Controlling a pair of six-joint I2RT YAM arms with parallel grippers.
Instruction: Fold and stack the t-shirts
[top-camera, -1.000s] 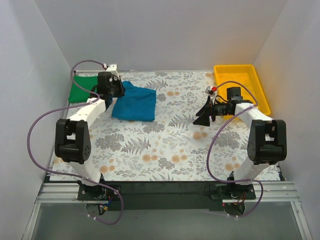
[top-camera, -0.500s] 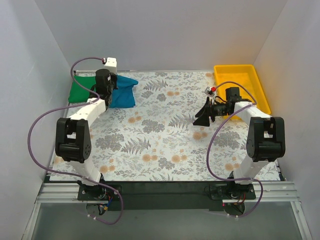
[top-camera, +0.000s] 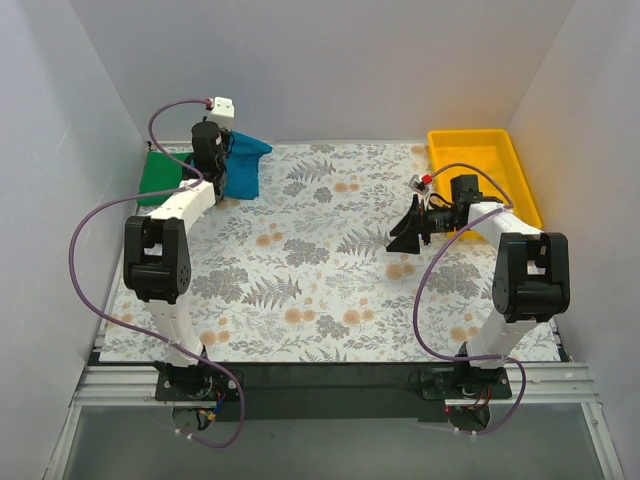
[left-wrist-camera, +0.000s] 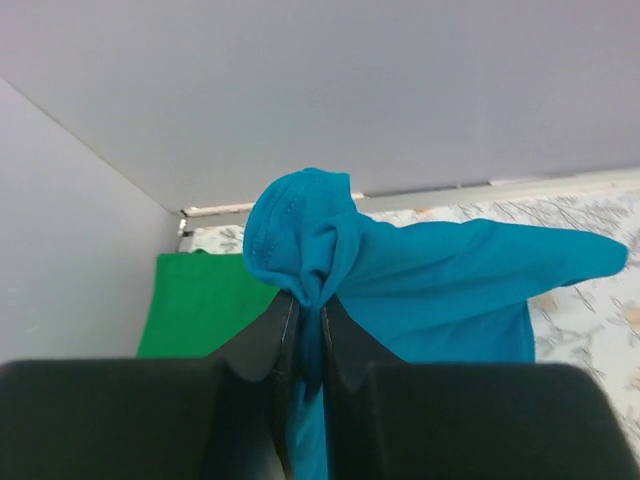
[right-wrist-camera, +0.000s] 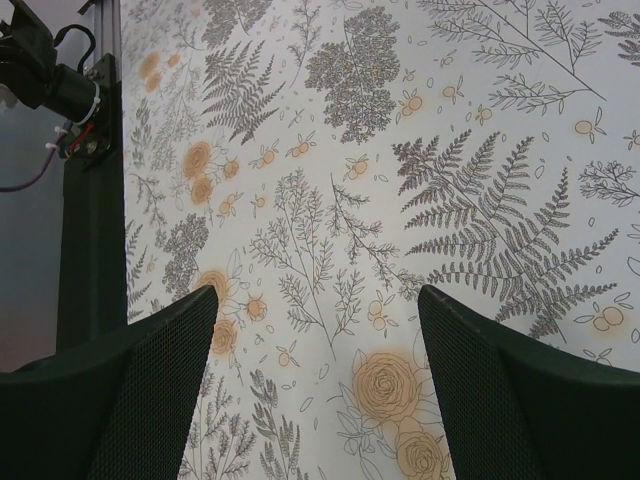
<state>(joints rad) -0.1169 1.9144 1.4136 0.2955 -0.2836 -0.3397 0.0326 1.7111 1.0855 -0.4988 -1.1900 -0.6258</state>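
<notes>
My left gripper (left-wrist-camera: 310, 300) is shut on a bunched fold of the teal-blue t-shirt (left-wrist-camera: 450, 290), which hangs lifted off the table at the far left (top-camera: 243, 168). The left gripper (top-camera: 215, 160) sits at the shirt's left edge in the top view. Behind and below it the folded green t-shirt (left-wrist-camera: 200, 305) lies flat in the back left corner (top-camera: 160, 175). My right gripper (right-wrist-camera: 315, 300) stands open above bare floral cloth, nothing between its fingers; in the top view the right gripper (top-camera: 405, 235) hovers right of centre.
A yellow plastic tray (top-camera: 505, 160) stands at the back right. The floral tablecloth (top-camera: 320, 280) covers the table. White walls close in on the left, back and right. A purple cable (top-camera: 100, 220) loops beside the left arm.
The left gripper has carried the teal-blue shirt up and to the back left, toward the green shirt; the shirt went from lying spread to hanging bunched. The right arm barely moved.
</notes>
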